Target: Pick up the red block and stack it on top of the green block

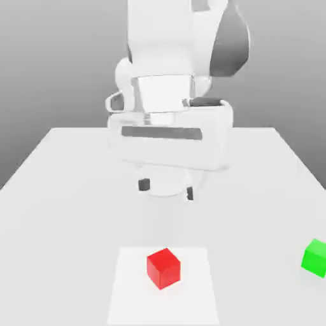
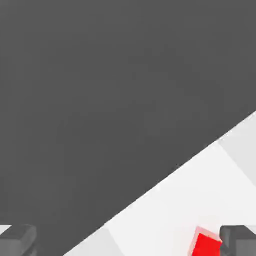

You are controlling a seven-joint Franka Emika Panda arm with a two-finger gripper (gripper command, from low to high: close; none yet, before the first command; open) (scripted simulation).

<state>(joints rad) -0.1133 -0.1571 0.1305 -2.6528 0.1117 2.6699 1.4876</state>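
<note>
red block (image 1: 163,268) sits on white square (image 1: 130,290), hand (image 1: 167,189) open above.

The exterior view stands back from the bench (image 1: 57,216), facing the arm (image 1: 162,54) and looking down past the far edge; the hand view looks from closer, the bench's edge slanting across it; both share the red block (image 1: 163,268) and pale square (image 1: 130,302).

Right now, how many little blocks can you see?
2. The red block sits on the white patch; the green block is at the exterior view's right edge, partly cut off.
</note>
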